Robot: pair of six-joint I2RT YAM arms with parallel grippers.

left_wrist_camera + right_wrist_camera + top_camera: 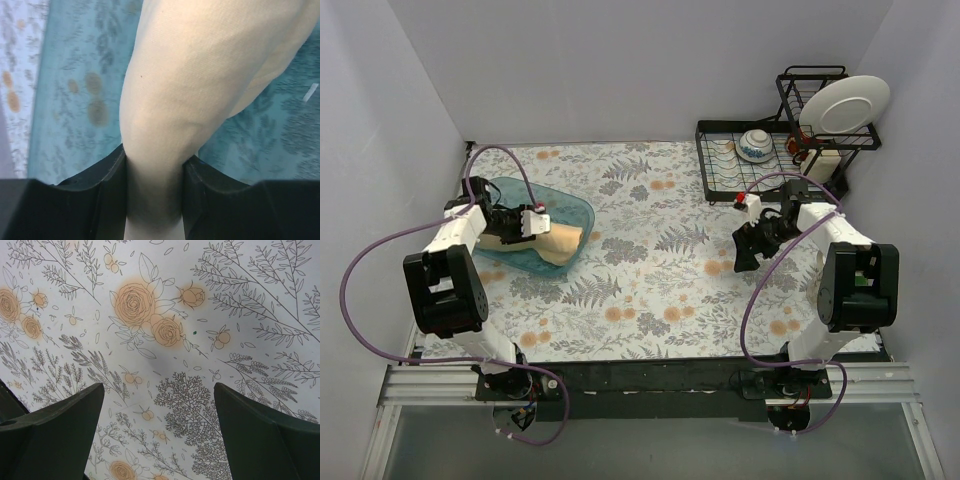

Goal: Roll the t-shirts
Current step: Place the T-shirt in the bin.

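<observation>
Apparently one shirt is rolled already: it is pinched by the left gripper point(534, 222), while the right gripper point(159, 387) is spread wide, empty.

Open flowered tablecloth point(650, 270) is left across the middle, while passage is barred at the left by the blue tub point(570, 195) with the cream t-shirt point(565, 243) over its rim and at the far right by the dish rack point(730, 160).

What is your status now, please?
Left tool shut on cream t-shirt over blue bin. Right tool open, empty, above tablecloth. Nothing seen in the way.
</observation>
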